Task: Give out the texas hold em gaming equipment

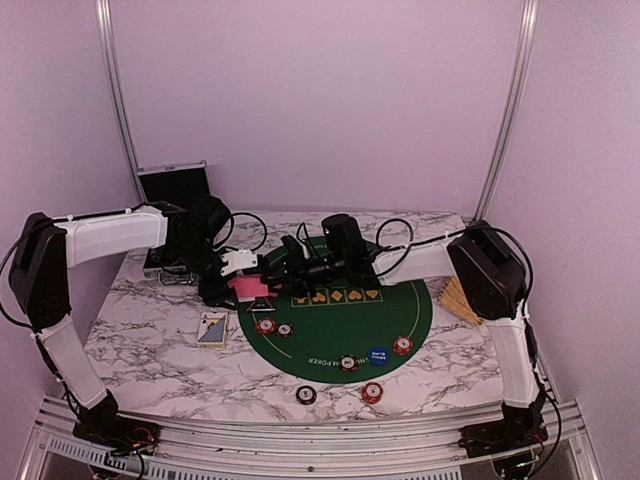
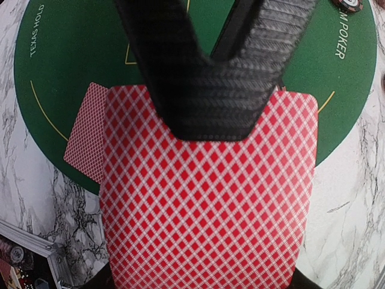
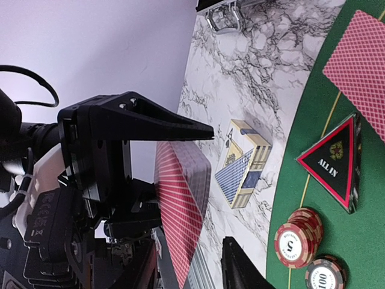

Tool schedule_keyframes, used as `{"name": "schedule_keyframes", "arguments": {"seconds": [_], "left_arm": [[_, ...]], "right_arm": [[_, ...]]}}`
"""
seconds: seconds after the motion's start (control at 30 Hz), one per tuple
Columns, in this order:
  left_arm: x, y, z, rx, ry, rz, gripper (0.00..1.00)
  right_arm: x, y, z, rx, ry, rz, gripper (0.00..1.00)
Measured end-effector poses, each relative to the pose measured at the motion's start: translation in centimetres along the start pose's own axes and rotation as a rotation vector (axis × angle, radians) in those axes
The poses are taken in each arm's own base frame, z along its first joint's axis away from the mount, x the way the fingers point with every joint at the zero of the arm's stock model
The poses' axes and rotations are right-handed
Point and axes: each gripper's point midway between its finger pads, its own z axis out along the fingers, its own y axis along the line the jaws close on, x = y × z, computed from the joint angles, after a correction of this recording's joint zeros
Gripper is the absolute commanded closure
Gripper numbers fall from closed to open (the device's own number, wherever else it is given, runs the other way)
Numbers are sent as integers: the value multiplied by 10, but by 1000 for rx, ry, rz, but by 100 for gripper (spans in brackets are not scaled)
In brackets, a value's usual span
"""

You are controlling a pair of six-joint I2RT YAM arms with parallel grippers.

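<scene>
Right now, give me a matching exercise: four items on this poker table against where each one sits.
1 red-backed deck
2 card box
3 ALL IN triangle
4 blue button

A bare marble, left of mat
B in left tool
C mat, between chip stacks
D mat, beside a face-down card

Pairs: 1-B, 2-A, 3-D, 4-C

Robot lab test cell. Plain lilac walls (image 1: 320, 100) close in the space, with aluminium frame posts (image 1: 118, 90). Left arm (image 1: 110, 232) and right arm (image 1: 495, 275) are bolted to an aluminium rail (image 1: 300, 440), with exposed cables (image 1: 395, 232). The marble-look table (image 1: 150, 350) carries staged props: green poker mat (image 1: 400, 310), poker chips (image 1: 265, 325), playing cards (image 1: 250, 288).
</scene>
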Motion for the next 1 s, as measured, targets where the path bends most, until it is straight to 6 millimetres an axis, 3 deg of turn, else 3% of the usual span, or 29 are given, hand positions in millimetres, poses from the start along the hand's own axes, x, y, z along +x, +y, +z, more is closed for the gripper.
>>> {"name": "schedule_keyframes", "arguments": {"seconds": [0.27, 0.4, 0.53, 1.0], "left_arm": [[0, 0, 0, 0, 0, 0, 100], [0, 0, 0, 0, 0, 0, 100], [1, 0, 0, -2, 5, -1, 100], [1, 2, 0, -9, 3, -2, 100]], "right_arm": [[3, 2, 8, -13, 9, 4, 75], [4, -4, 10, -8, 13, 19, 94], [3, -3, 10, -13, 11, 19, 100], [-2, -6, -14, 11, -13, 9, 100]]}}
